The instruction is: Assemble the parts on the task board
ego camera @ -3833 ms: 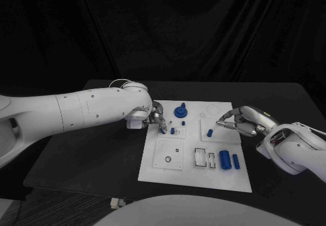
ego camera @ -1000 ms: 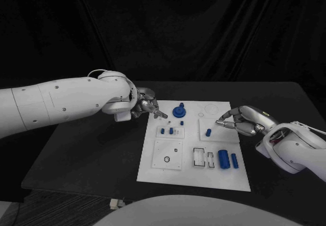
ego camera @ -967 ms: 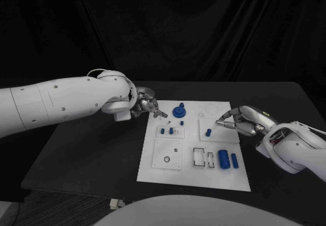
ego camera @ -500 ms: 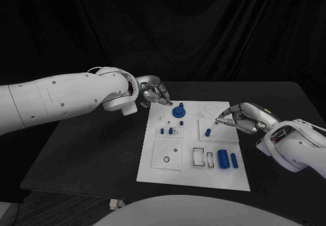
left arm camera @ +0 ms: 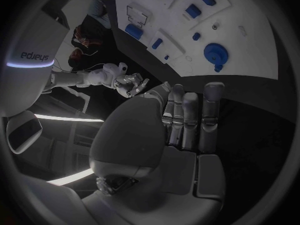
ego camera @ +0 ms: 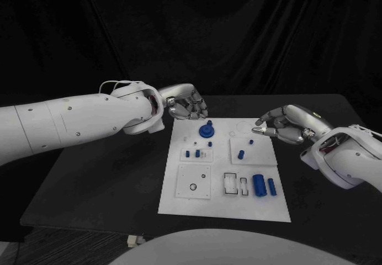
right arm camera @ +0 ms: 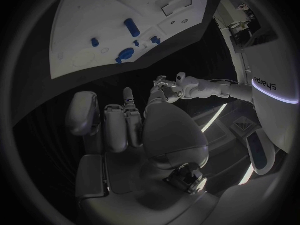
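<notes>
Head view: task board runs lengthwise away; left hand and right hand curled, empty.

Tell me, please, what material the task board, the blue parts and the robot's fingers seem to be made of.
Task board: probably matte white plastic, flat, without glare. Large blue part: apparently moulded plastic, uniform colour, slight sheen. Fingers: look like silver metal or metallic-coated plastic, with soft highlights; which one cannot be told.

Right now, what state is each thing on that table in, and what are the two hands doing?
Left hand: fingers curled in, holding nothing, above the board's far edge.
Right hand: fingers curled, nothing visibly held.
Task board: flat on the table.
Round blue knob: standing on the board.
Two blue cylinders: lying side by side.
</notes>
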Robot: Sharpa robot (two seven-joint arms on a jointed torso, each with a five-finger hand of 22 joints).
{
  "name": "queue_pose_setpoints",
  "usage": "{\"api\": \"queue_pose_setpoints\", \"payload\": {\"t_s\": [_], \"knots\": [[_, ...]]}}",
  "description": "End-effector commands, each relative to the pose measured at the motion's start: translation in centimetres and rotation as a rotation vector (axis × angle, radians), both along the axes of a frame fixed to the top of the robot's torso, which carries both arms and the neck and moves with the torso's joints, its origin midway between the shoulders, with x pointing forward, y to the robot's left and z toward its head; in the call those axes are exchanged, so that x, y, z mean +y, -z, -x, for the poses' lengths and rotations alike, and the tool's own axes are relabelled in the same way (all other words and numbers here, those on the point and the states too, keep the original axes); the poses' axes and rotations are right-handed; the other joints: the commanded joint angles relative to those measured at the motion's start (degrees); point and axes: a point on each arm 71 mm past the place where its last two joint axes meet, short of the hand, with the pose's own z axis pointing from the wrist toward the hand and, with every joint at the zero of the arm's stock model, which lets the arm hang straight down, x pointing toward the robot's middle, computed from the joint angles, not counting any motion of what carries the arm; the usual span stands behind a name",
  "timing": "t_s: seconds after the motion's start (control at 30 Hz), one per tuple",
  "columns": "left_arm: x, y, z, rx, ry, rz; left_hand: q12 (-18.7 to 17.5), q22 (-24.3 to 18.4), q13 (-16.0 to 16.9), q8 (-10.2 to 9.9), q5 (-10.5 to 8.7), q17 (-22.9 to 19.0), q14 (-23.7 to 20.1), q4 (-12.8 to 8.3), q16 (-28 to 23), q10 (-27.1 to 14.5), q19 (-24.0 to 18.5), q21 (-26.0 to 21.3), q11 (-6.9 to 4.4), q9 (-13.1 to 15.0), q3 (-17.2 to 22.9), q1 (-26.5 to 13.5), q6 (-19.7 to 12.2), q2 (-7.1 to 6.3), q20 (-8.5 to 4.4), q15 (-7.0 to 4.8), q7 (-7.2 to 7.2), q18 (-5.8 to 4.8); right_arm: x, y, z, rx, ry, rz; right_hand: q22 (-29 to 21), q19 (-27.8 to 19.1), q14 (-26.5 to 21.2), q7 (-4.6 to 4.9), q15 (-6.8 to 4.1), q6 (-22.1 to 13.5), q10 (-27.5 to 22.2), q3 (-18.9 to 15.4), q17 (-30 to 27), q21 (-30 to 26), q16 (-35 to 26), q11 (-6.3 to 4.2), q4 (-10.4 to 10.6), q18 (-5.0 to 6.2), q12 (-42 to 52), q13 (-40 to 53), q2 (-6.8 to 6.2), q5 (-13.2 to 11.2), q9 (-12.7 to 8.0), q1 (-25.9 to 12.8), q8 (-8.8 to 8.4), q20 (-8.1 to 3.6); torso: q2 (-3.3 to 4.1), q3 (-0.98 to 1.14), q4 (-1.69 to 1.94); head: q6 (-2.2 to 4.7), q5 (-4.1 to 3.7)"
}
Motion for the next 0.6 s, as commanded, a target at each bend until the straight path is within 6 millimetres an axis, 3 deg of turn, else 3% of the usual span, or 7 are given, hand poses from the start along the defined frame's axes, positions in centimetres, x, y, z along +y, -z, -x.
{"api": "queue_pose_setpoints", "payload": {"t_s": [0.03, 0.17, 0.3, 0.37, 0.4, 0.47, 0.6], "knots": [[0.6, -0.8, 0.4, -0.159, 0.026, 0.048, -3.02, 3.79, -2.03, -0.44, 0.5, -2.41, -3.76, 0.19, -2.62, -5.91, -1.74, -0.85, 1.14, -0.94, 0.81, -0.41, -0.15, -0.55, 0.56, 1.03, 0.66, 0.22, 0.9, -2.1, -0.6, -0.069, -0.016, 0.0, 3.14, -3.41, -2.2, 0.16, 0.41, 2.1, -10.23, 0.8, -8.51, -10.0, -9.4, 0.75, -0.85, 1.88, -37.93, -44.09, -0.51, -0.25, 0.04, 6.75, 0.43, 0.57, 0.02, -0.09, 0.04, 0.0, -0.27], [2.1, -1.2, 0.9, -0.205, -0.009, 0.09, -2.54, 3.95, -1.97, -0.04, 2.09, -2.91, -4.25, -0.76, -1.94, -9.32, -1.89, 0.53, 1.21, -1.23, 1.25, 0.09, -0.19, -0.47, 0.67, 0.98, 0.47, 0.23, 2.7, -4.6, -1.6, -0.116, -0.061, 0.009, 2.06, -2.05, -0.76, 1.55, 2.53, 2.83, -12.04, 0.33, -7.9, -11.45, -10.18, 2.91, 1.35, 1.86, -59.49, -60.92, -1.7, -1.23, -0.33, 13.21, -0.23, 1.97, -0.02, -0.15, -0.01, 0.0, -0.22], [4.0, -1.7, 1.6, -0.236, -0.059, 0.147, -1.34, 5.08, -2.15, 0.24, 2.72, -2.03, -0.98, -1.37, 1.29, -10.56, 1.29, 6.49, 1.07, -1.53, 2.14, 0.17, -0.81, -0.25, 0.57, 0.41, 0.35, -0.18, 5.4, -6.3, -2.9, -0.138, -0.123, 0.046, 3.28, -0.25, 0.59, 0.56, 2.92, 1.33, -13.18, 0.0, -4.33, -7.87, -6.8, 4.04, 1.15, 1.12, -63.84, -64.53, -2.64, -2.76, -0.75, 14.84, -1.2, 2.52, -0.02, -0.18, -0.05, 0.0, -0.37], [5.0, -1.9, 1.9, -0.231, -0.089, 0.184, -1.03, 5.77, -2.81, 0.36, 3.06, -1.67, 1.19, -1.17, 2.97, -10.88, 3.45, 10.15, 1.09, -1.74, 2.73, -0.34, -1.19, -0.31, 0.6, 0.23, 0.36, -0.5, 7.0, -6.6, -3.4, -0.14, -0.164, 0.087, 6.18, 2.61, 2.62, 0.42, 2.59, -0.47, -11.46, 1.2, 2.6, -0.26, 0.29, 3.76, 0.89, -0.01, -65.89, -67.31, -2.32, -10.16, -1.42, 17.17, -2.82, 2.37, -0.02, -0.15, 0.0, 0.0, -0.57], [5.3, -1.9, 2.0, -0.225, -0.101, 0.201, -1.08, 5.85, -3.13, 0.38, 3.12, -1.8, 1.49, -1.05, 3.1, -10.94, 3.77, 10.7, 1.1, -1.81, 2.87, -0.54, -1.31, -0.37, 0.63, 0.21, 0.37, -0.53, 7.9, -6.5, -3.7, -0.141, -0.188, 0.115, 6.61, 2.85, 2.69, 0.2, 2.52, -0.86, -11.02, 1.69, 3.21, 0.52, 0.92, 3.71, 1.06, -0.12, -66.38, -68.03, -2.51, -11.16, -1.62, 17.49, -3.32, 2.28, -0.03, -0.17, 0.02, 0.0, -0.61], [6.3, -2.0, 2.1, -0.208, -0.131, 0.251, -4.65, 6.13, -7.99, -0.42, 3.91, -4.71, 1.78, 0.8, 1.4, -12.37, 4.99, 12.82, 1.81, -2.82, 3.65, -2.52, -3.06, -1.32, 1.11, 0.97, 0.39, -0.7, 9.9, -5.8, -4.1, -0.13, -0.242, 0.199, 7.73, 3.51, 3.1, -1.6, 1.68, -1.66, -9.53, 2.87, 5.42, 2.82, 3.14, 3.4, 1.16, -0.5, -67.09, -69.48, -3.33, -11.34, -1.99, 18.65, -4.36, 1.85, -0.03, -0.23, 0.12, 0.0, -0.59], [7.2, -1.9, 2.4, -0.19, -0.151, 0.289, -9.23, 6.34, -15.6, -1.44, 6.62, -9.13, 2.22, 2.13, -1.14, -12.63, 5.95, 14.48, 2.8, -4.95, 3.42, -3.52, -4.05, -1.98, 2.01, 1.63, 0.69, -0.75, 11.7, -4.2, -4.5, -0.113, -0.292, 0.306, 8.0, 3.42, 2.89, -1.44, 1.06, -1.13, -9.67, 3.35, 5.03, 2.78, 2.79, 3.34, 1.43, -0.41, -67.88, -70.42, -4.03, -11.75, -1.98, 18.68, -4.46, 1.31, -0.03, -0.31, 0.26, 0.0, -0.46]]}}
